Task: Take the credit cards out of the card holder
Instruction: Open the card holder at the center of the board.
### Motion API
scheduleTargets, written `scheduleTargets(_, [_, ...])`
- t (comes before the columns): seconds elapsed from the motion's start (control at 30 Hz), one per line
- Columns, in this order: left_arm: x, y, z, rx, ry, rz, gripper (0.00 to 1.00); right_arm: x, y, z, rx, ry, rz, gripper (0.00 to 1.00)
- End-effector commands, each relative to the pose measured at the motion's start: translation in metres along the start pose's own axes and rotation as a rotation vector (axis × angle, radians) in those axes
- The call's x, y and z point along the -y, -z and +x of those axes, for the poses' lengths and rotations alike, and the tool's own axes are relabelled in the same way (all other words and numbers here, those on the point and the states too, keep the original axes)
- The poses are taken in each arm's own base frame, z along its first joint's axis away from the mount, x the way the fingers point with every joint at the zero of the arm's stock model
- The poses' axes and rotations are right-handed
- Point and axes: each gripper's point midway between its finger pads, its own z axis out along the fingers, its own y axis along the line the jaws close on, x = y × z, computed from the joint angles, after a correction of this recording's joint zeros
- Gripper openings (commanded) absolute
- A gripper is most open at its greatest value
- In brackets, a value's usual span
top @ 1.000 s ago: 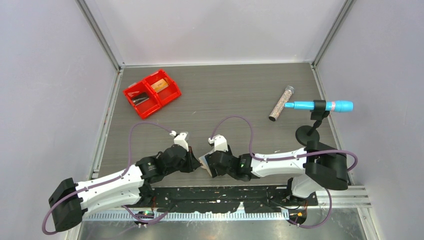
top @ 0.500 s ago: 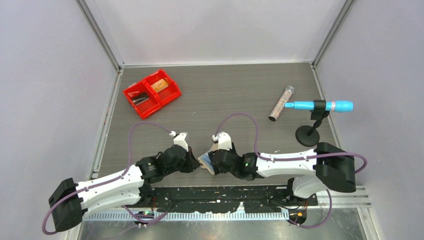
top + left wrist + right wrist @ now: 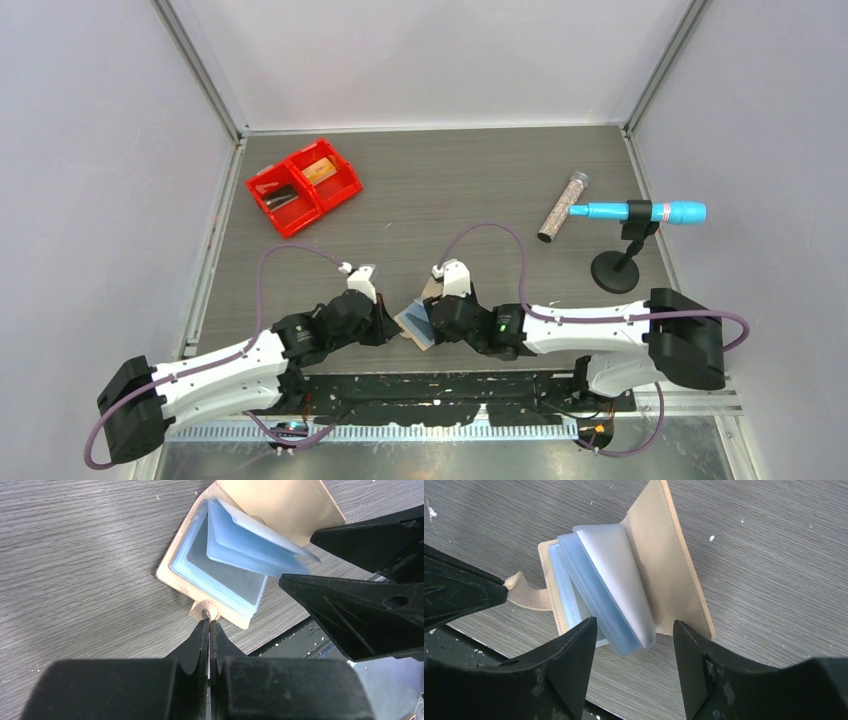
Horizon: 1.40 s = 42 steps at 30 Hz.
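1. Left end effector (image 3: 207,626) is clenched on the snap tab (image 3: 204,612) of the one card holder (image 3: 282,505).
2. Right end effector (image 3: 634,626) is spread, one finger either side of the fanned blue-grey panels (image 3: 611,575), with gaps visible.
3. Card holder lies open on the surface (image 3: 774,555) near its near edge, between the two arms.
4. Both arms reach low and inward, wrists meeting at centre.
5. Cards in the panels: cannot tell.
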Motion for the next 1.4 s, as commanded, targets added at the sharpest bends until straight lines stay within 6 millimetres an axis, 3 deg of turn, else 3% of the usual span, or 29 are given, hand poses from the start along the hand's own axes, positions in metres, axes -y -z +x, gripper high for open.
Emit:
scheduleTargets(0.0, [-0.001,-0.001,-0.005,0.029,-0.002,-0.003,0.00,0.012,0.004,-0.011,0.048,-0.027,0.041,0.64])
scheduleTargets(0.47, [-0.006,0.000,-0.007,0.036,-0.020,-0.024,0.00,0.026,0.003,-0.013,0.045,-0.047,0.062,0.55])
scheduleTargets(0.73, [-0.005,0.003,-0.010,0.039,-0.038,-0.030,0.00,0.023,0.031,-0.031,0.005,-0.081,0.060,0.60])
scheduleTargets(0.93, [0.001,0.003,-0.012,0.040,-0.037,-0.009,0.00,-0.006,0.055,-0.059,0.067,-0.084,-0.092,0.63])
scheduleTargets(1.07, [0.002,0.002,-0.012,0.039,-0.037,-0.006,0.00,-0.048,0.071,-0.073,0.114,-0.090,-0.302,0.58])
scheduleTargets(1.17, [0.003,0.003,-0.013,0.043,-0.036,-0.003,0.00,-0.071,0.069,-0.068,0.106,-0.107,-0.407,0.52])
scheduleTargets(1.37, [0.004,0.003,-0.013,0.044,-0.031,0.004,0.00,-0.084,0.043,-0.039,0.040,-0.055,-0.411,0.51])
